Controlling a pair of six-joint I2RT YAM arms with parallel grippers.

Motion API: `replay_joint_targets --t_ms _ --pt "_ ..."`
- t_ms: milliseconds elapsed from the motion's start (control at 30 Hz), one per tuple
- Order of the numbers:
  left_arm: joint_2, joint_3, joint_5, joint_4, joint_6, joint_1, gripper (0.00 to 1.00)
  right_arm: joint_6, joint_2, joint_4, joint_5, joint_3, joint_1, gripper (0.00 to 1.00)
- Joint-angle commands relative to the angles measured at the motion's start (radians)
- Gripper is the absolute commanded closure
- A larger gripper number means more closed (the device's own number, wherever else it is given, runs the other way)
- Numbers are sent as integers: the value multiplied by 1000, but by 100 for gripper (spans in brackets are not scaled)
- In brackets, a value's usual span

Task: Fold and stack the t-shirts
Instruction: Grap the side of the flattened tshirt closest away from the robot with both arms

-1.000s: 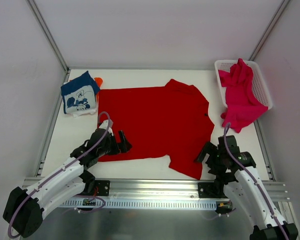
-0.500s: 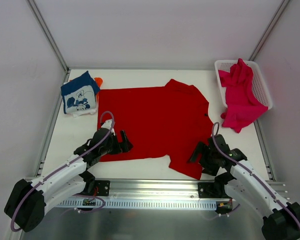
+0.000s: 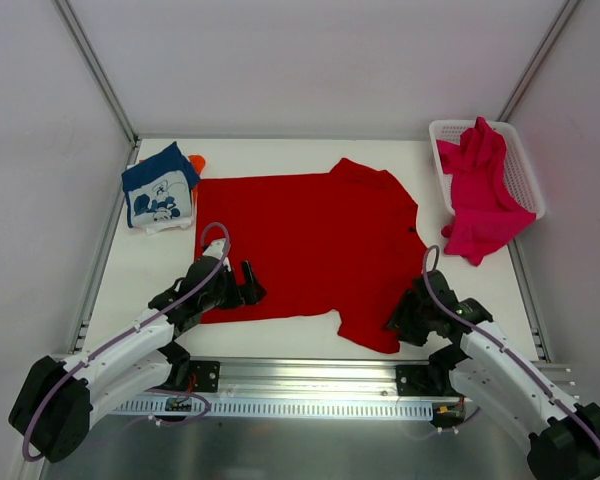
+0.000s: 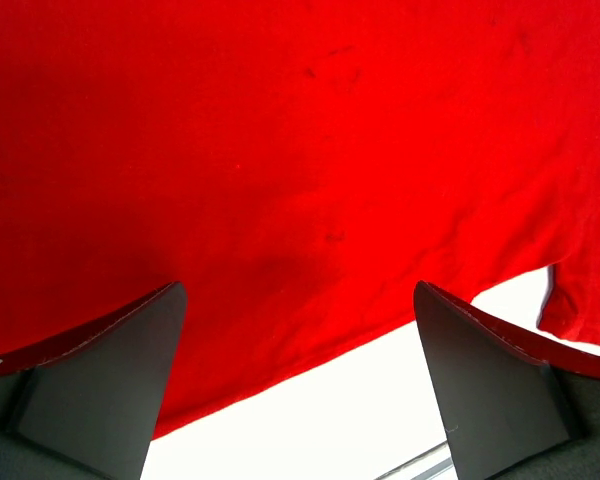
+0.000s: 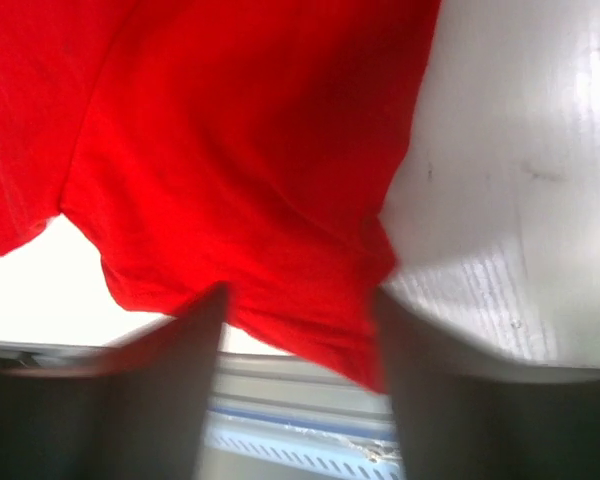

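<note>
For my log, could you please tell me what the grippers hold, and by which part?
Nothing yet. The left gripper is open over the red t-shirt; the right gripper straddles its sleeve, jaws apart.

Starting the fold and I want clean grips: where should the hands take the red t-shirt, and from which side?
Take the red t-shirt along its near edge, coming in from the near side. It lies flat, so only the edges offer a pinch. The left hand should take the long near edge, and the right hand the near sleeve, whose cuff sits between its fingers.
</note>
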Motion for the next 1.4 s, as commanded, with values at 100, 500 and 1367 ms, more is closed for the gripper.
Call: replay_joint_targets --t_ms 100,500,1367 --pt "4 -1 16 33 17 -9 1 23 -49 -20 35 -1 6 100" --pt "-243 -39 -193 -148 -177 -9 1 13 -132 -59 61 -9 7 100" --pt "-231 61 -287 -808 -565 140 1 -128 56 273 47 1 -10 100"
